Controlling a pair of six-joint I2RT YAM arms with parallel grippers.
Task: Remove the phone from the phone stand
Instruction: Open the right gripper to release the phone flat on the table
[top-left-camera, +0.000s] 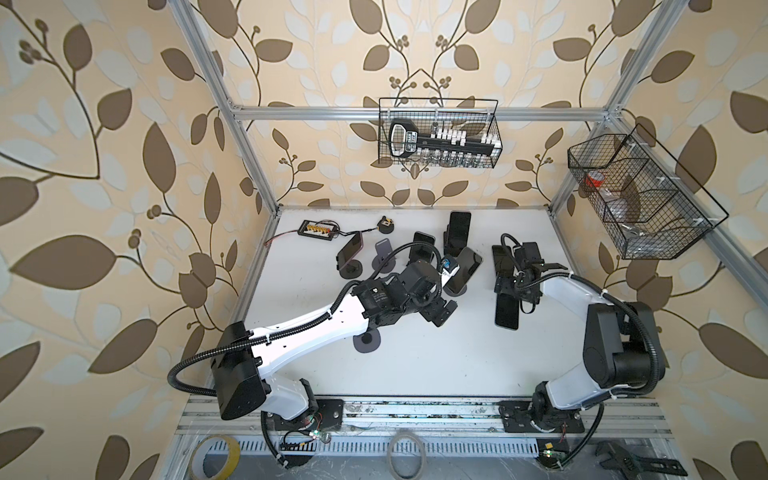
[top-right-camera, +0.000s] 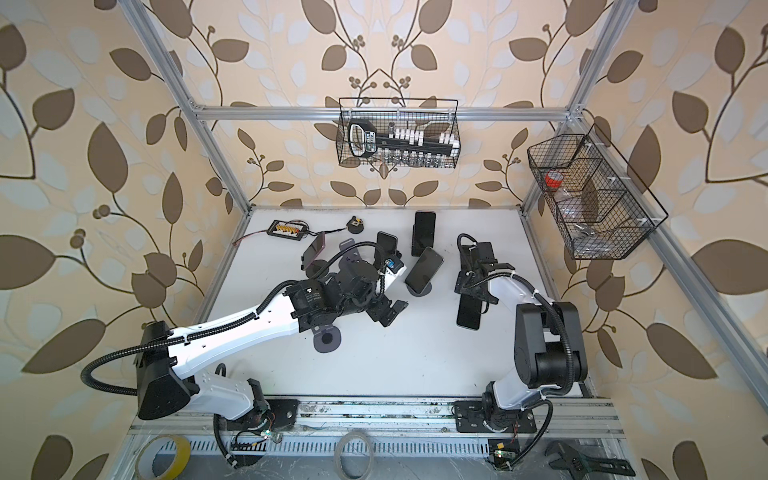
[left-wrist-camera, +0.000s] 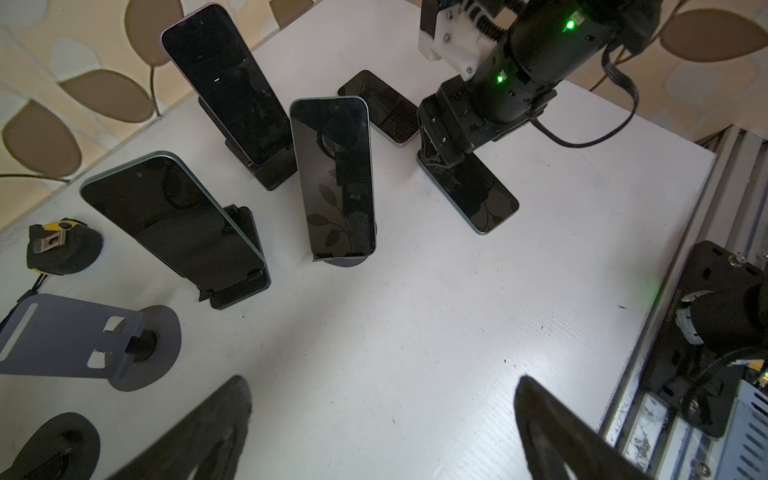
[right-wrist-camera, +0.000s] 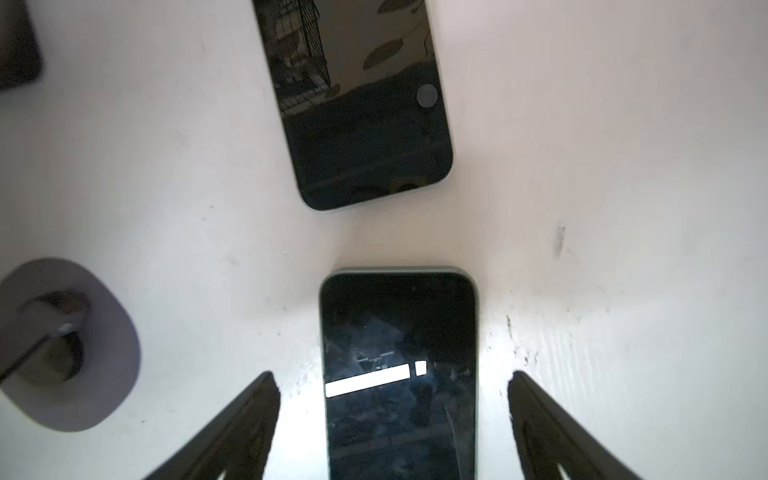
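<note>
Several dark phones lean on stands at the back of the white table (top-left-camera: 436, 365); among them, one phone (top-left-camera: 465, 270) (left-wrist-camera: 332, 178) rests on a round grey stand (left-wrist-camera: 347, 261). Two more phones lie flat on the right. My right gripper (top-left-camera: 508, 291) (right-wrist-camera: 395, 378) hangs open just above the nearer flat phone (right-wrist-camera: 399, 374) (top-left-camera: 507, 313). Bare table shows between each finger and the phone's edges. The other flat phone (right-wrist-camera: 357, 104) lies just beyond it. My left gripper (top-left-camera: 438, 313) (left-wrist-camera: 384, 386) is open and empty over bare table, in front of the standing phones.
An empty grey stand (left-wrist-camera: 70, 336) (top-left-camera: 384, 249) stands at the back left, and another stand base (top-left-camera: 368, 343) lies under the left arm. A charger board (top-left-camera: 318, 227) and a tape measure (top-left-camera: 386, 224) sit at the far edge. Wire baskets (top-left-camera: 440, 133) (top-left-camera: 640, 195) hang on the frame.
</note>
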